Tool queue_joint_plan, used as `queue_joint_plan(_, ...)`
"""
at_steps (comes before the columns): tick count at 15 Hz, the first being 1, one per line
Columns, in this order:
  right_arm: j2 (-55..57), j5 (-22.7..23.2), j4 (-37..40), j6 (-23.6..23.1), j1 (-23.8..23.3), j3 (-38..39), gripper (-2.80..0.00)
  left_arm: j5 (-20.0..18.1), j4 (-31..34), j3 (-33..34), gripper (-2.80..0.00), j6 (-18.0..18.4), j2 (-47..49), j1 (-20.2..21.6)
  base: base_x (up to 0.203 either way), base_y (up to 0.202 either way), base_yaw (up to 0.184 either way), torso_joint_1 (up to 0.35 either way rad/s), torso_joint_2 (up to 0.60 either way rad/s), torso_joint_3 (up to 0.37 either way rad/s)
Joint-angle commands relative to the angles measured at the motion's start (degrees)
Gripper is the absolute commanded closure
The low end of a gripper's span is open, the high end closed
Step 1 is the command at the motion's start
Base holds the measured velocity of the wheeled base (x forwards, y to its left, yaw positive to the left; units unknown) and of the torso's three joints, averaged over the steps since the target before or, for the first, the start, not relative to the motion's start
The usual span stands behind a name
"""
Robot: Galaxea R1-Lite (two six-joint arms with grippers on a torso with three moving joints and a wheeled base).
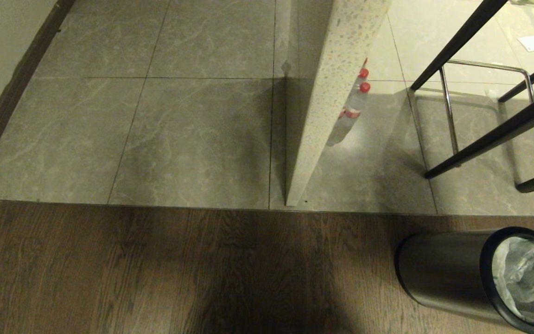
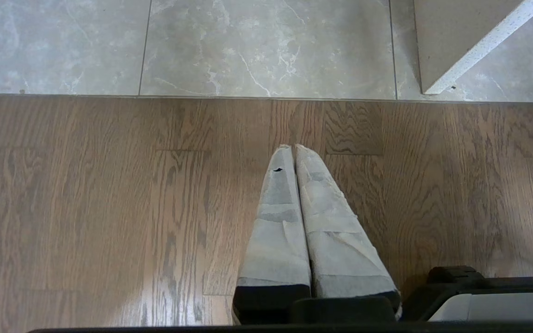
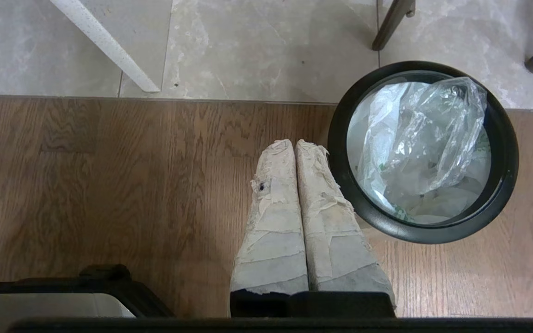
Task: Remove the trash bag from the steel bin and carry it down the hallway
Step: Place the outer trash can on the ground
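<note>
The bag (image 3: 421, 138) sits crumpled inside the bin (image 1: 438, 273) at the head view's lower right. It looks light, thin and slippery, so pinch its raised top fold. Your right hand (image 3: 294, 144) and left hand (image 2: 293, 148) are both pressed together, empty.

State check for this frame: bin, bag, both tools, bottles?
steel bin: upright on the wood floor, no lid
trash bag: inside the bin, crumpled, ungrasped
left tool: shut, empty
right tool: shut, empty, beside the bin
bottles: capped, behind the speckled panel
</note>
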Motion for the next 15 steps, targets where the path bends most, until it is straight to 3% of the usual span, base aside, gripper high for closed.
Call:
queue_joint_plan(1,-0.02,0.05,0.58,-0.17,0.00,-0.04,0.00,0.04,0.01,0.09,0.00,-0.01,-0.09,-0.02,0.000,0.000,0.000,0.000,0.00,0.000)
queue_joint_plan(4,0.52,-0.21,2.74,-0.12,0.00,-3.87,0.00,0.04,0.01,0.09,0.00,-0.01,-0.09,-0.02,0.000,0.000,0.000,0.000,0.00,0.000)
queue_joint_plan(6,5.45,-0.58,8.17,1.23,-0.02,-15.89,0.00,0.04,0.01,0.09,0.00,-0.01,-0.09,-0.02,0.000,0.000,0.000,0.000,0.00,0.000)
queue_joint_plan(8,15.14,-1.50,22.06,5.63,0.07,-31.93,0.00,0.04,0.01,0.09,0.00,-0.01,-0.09,-0.02,0.000,0.000,0.000,0.000,0.00,0.000)
queue_joint_plan(10,23.64,-3.27,36.40,8.88,0.62,-40.44,0.00,0.04,0.01,0.09,0.00,-0.01,-0.09,-0.02,0.000,0.000,0.000,0.000,0.00,0.000)
queue_joint_plan(13,39.33,-16.59,44.55,12.23,2.26,-41.12,0.00,0.04,0.01,0.09,0.00,-0.01,-0.09,-0.02,0.000,0.000,0.000,0.000,0.00,0.000)
queue_joint_plan(15,48.86,-21.17,46.33,15.75,2.85,-40.26,0.00,0.04,0.01,0.09,0.00,-0.01,-0.09,-0.02,0.000,0.000,0.000,0.000,0.00,0.000)
